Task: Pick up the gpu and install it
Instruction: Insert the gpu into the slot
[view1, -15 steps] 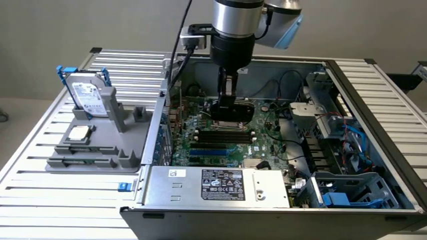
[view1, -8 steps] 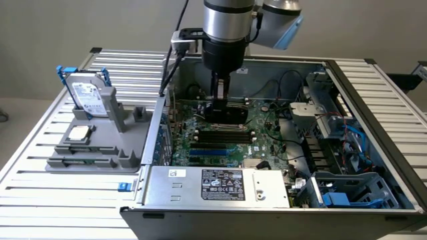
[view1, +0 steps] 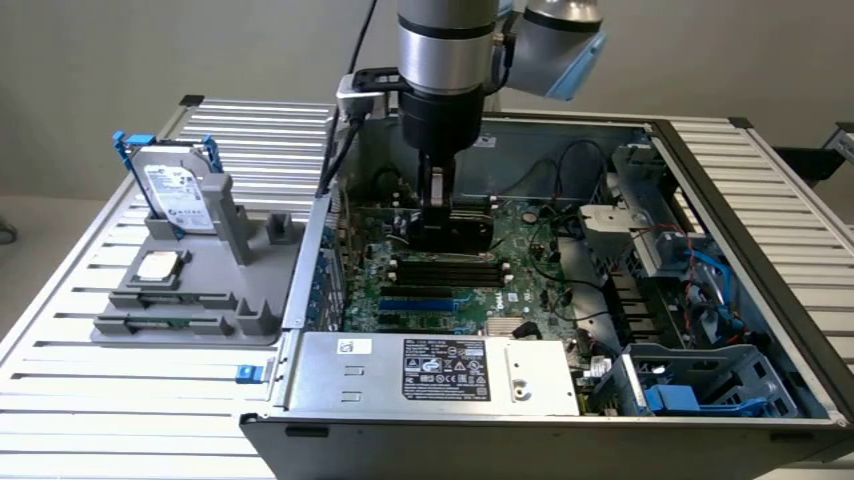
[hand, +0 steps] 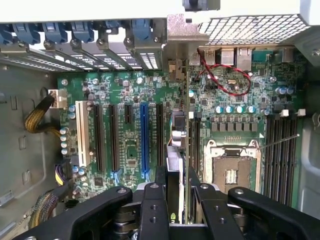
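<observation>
The gpu (view1: 465, 232) is a thin card with a black cover, held upright inside the open computer case (view1: 747, 190). My gripper (view1: 437, 212) is shut on it from above. In the wrist view the gpu (hand: 175, 160) appears edge-on between my two black fingers (hand: 160, 182). It runs over the green motherboard (hand: 125, 155), just beside the blue expansion slot (hand: 144, 140) on the CPU socket's side. Its silver end bracket (hand: 179, 30) sits at the case's rear slot openings. Whether the card's edge is seated in a slot is hidden.
The open CPU socket (hand: 231, 167) and memory slots (hand: 280, 150) lie beside the card. A red wire loop (hand: 227, 75) and yellow cable bundle (hand: 37, 117) are on the board. Outside the case, a grey holder (view1: 200, 315) carries a hard drive (view1: 178, 185) and a CPU chip (view1: 158, 266).
</observation>
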